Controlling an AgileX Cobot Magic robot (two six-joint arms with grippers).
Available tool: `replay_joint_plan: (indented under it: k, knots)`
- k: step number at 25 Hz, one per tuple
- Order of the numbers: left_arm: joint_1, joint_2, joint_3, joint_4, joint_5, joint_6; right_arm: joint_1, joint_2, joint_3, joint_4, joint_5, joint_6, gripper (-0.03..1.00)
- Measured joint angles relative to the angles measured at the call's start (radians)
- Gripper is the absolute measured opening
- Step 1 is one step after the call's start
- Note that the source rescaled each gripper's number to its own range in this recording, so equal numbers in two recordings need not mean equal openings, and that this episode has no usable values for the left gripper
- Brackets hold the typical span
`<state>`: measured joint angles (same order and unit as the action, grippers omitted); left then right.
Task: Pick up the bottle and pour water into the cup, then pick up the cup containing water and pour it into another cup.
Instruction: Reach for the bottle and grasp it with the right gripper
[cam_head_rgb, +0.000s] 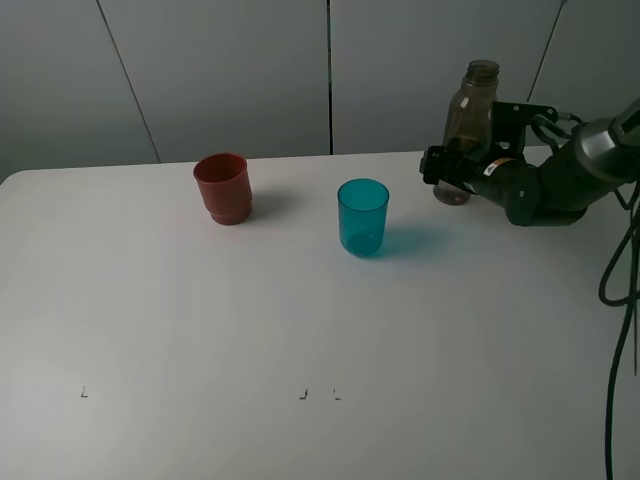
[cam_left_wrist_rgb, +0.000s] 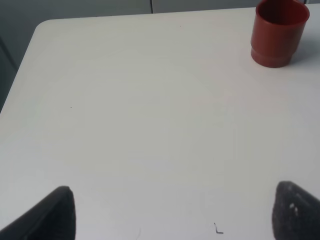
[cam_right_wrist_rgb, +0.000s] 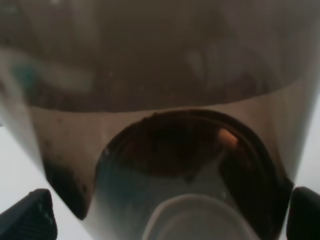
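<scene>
Reference for all positions: teal tumbler, see-through, upright, mouth up, on the white table.

Bottle: smoky grey-brown and see-through, with a threaded neck at the top. It stands upright with its base on the table. It is right of the teal tumbler and farther back, near the grey wall panels, and does not touch the tumbler.

Right gripper: sits at the bottle's lower half. The right arm reaches in from the right of the teal tumbler. In the right wrist view the bottle fills the frame between the 2 fingertips. A strip of bare table shows between 1 fingertip and the bottle wall. The other fingertip sits at the wall; contact cannot be told. Jaws are spread wide around the bottle, not clamped.

Red cup: opaque with a stepped base, upright. It is left of the teal tumbler, slightly farther back and well apart from it.

Left gripper: the wrist view shows 2 dark fingertips wide apart over bare table, with nothing between them. The red cup is in the frame, well apart from both fingertips.
</scene>
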<state>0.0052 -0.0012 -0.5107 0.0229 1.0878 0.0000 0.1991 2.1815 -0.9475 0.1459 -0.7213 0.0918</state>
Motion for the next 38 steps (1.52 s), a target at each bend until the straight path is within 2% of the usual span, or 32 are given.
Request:
replay_joint_plan:
  k: [32, 38]
  knots:
    - [0.000, 0.000, 0.000, 0.000, 0.000, 0.000, -0.025, 0.026, -0.061, -0.005, -0.028, -0.004, 1.00]
    - [0.000, 0.000, 0.000, 0.000, 0.000, 0.007, -0.027, 0.026, -0.061, -0.036, -0.028, -0.002, 1.00]
